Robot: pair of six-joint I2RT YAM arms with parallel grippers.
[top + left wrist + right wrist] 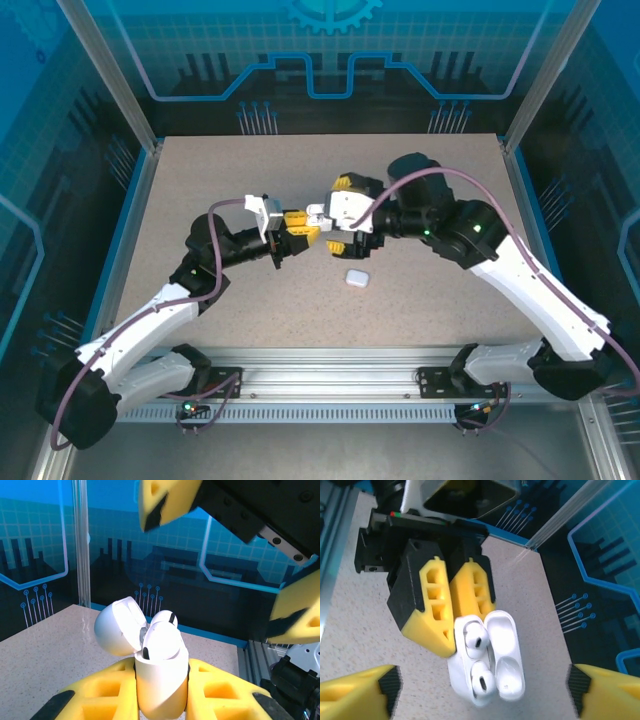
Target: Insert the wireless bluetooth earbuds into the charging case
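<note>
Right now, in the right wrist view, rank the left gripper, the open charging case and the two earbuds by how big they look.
1. left gripper, clamped on the case
2. charging case, lid open
3. upper earbud and lower earbud: they look alike, so no ranking between them

A speckled table bears one small white case.

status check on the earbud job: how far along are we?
Done: two white earbuds sit in the open charging case. In hand: the left gripper is clamped on the case body; the right gripper is open, its fingers spread either side of the case. Left: the lid is not yet shut. A second white case lies closed on the table; its contents can't be seen.
</note>
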